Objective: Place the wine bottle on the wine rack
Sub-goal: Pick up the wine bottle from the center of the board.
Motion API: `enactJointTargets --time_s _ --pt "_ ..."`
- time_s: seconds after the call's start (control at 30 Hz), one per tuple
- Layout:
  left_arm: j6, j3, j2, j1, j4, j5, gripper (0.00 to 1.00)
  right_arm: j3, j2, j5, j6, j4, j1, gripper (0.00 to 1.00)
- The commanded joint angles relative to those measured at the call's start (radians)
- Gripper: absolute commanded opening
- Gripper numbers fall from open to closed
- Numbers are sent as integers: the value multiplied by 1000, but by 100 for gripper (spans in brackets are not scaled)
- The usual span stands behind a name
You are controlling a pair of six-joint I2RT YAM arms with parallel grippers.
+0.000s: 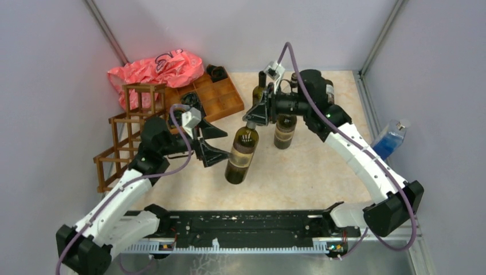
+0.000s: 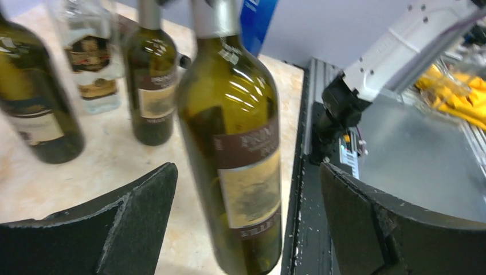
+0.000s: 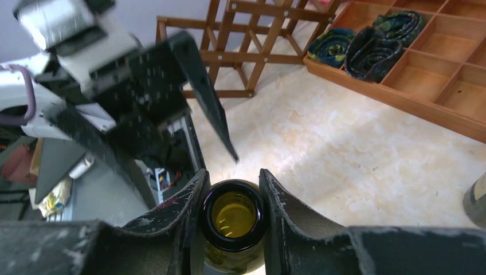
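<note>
The wine bottle (image 1: 241,154) is dark green with a brown and cream label (image 2: 252,183), and it leans in the middle of the table. My right gripper (image 1: 250,121) is shut on its neck. From above, the open mouth (image 3: 234,215) shows between the pads. My left gripper (image 1: 215,146) stands open beside the bottle's body, a finger on either side (image 2: 134,217) and not touching the glass. The wine rack (image 1: 129,132) is a brown open wooden frame at the far left, behind the left arm. It also shows in the right wrist view (image 3: 246,40).
An orange-brown compartmented tray (image 1: 215,97) with dark rolled items lies to the right of the rack, beside a pink plastic bag (image 1: 157,69). Other bottles (image 1: 285,129) stand behind the right gripper. A blue spray bottle (image 1: 392,137) sits by the right wall. The black base rail (image 1: 246,229) runs along the near edge.
</note>
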Motion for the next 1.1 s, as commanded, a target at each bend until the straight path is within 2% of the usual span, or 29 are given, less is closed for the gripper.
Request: enactJointTargets --time_s 0.0,0.13,0.4,0.57,0.63,0.67,0.73,0.77,0.8,0.83,0.9,1.0,1.07 --pt "181 35 85 -86 -46 -32 99 36 -60 -28 133 153 -39 0" --pt "205 26 142 -127 -21 -62 99 32 -72 -20 156 170 -70 0" --pt "89 28 291 -194 72 -79 99 15 -86 -20 219 240 -96 0" --pt "-10 0 354 -211 227 -21 99 -20 -98 -26 264 283 -115 0" --pt "9 13 363 -211 205 -28 94 -37 -106 -39 262 282 -117 0" --pt "36 25 364 -211 183 -18 88 -45 -111 -52 254 278 -118 0" --pt "112 73 363 -209 86 -7 69 -63 -126 -80 215 252 -126 0" --pt "172 106 361 -210 12 -14 45 -70 -137 -94 175 232 -131 0" --pt "222 145 362 -210 -79 -41 12 -76 -144 -110 136 206 -137 1" --pt "289 180 360 -211 -168 -58 0 -78 -149 -130 87 169 -142 8" --pt "405 228 354 -210 -312 -60 0 -84 -162 -173 -32 82 -145 30" --pt "546 264 334 -210 -455 -73 0 -69 -171 -243 -270 -113 -145 72" --pt "624 283 324 -210 -532 -80 0 -43 -179 -240 -405 -241 -145 88"
